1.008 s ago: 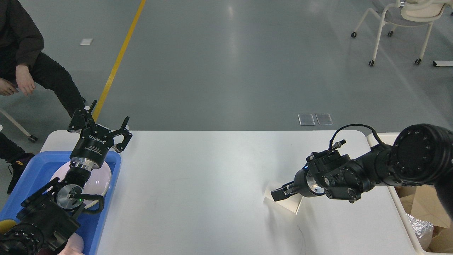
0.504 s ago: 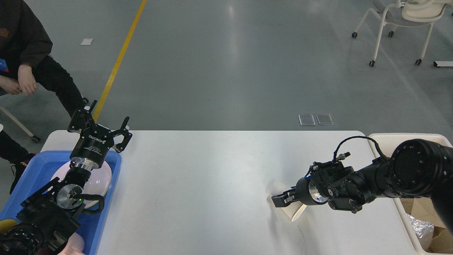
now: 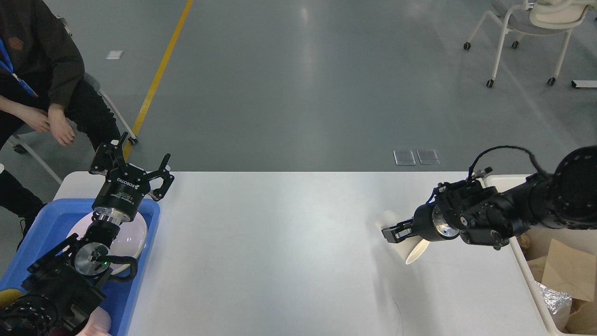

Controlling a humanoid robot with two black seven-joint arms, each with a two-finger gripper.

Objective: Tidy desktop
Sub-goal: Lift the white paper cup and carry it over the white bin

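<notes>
The white desktop (image 3: 280,261) fills the lower half of the head view. My right gripper (image 3: 391,233) is shut on a white paper cup (image 3: 414,253), which lies tilted on its side and is held above the desktop's right part, just left of the cream bin (image 3: 526,266). My left gripper (image 3: 135,168) is open and empty, pointing up over the far end of the blue tray (image 3: 150,219) at the desktop's left edge.
A white plate (image 3: 135,235) lies in the blue tray under my left arm. The cream bin holds cardboard (image 3: 566,273) and crumpled foil (image 3: 552,296). A seated person (image 3: 42,79) is behind the left corner. A wheeled chair (image 3: 527,28) stands far right.
My right gripper has lifted the paper cup off the desktop and carried it right, toward the cream bin. The person at the left has shifted. My left arm has not moved.
</notes>
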